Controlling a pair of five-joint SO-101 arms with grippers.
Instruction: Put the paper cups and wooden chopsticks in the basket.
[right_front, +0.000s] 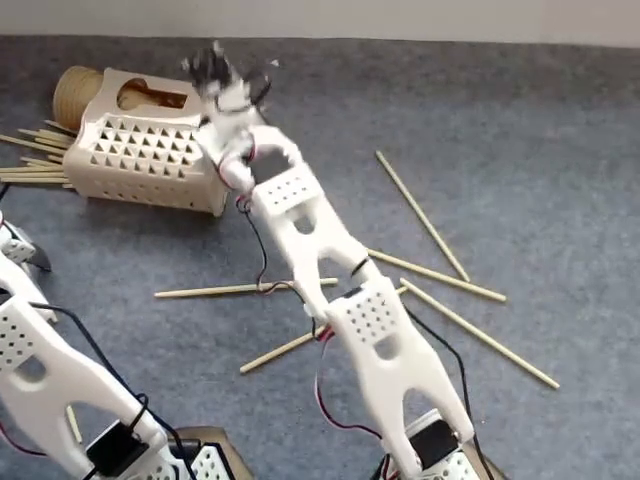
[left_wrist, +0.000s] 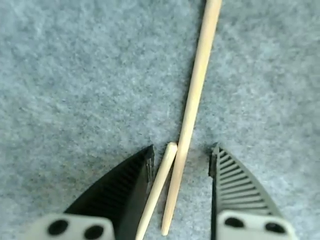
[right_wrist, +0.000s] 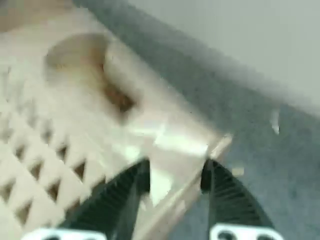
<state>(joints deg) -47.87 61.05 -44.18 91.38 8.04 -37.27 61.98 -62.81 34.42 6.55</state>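
Chopsticks (left_wrist: 192, 100) seemingly loose inside left gripper (left_wrist: 182, 149)

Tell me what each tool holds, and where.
Nothing is held: left tool open astride two pale wooden chopsticks; right tool open around the rim of the white lattice basket.

Left gripper (left_wrist: 182, 148) over grey carpet (left_wrist: 75, 75), my jaws apart, nothing clamped. Two wooden chopsticks lie flat on the carpet in the gap: the long chopstick (left_wrist: 195, 95) runs away from me past the frame edge, its near tip between my fingers (left_wrist: 125, 190). The second chopstick (left_wrist: 160, 185) lies slightly angled to it, rounded end just beside it, shaft close along one dark finger; contact not resolvable
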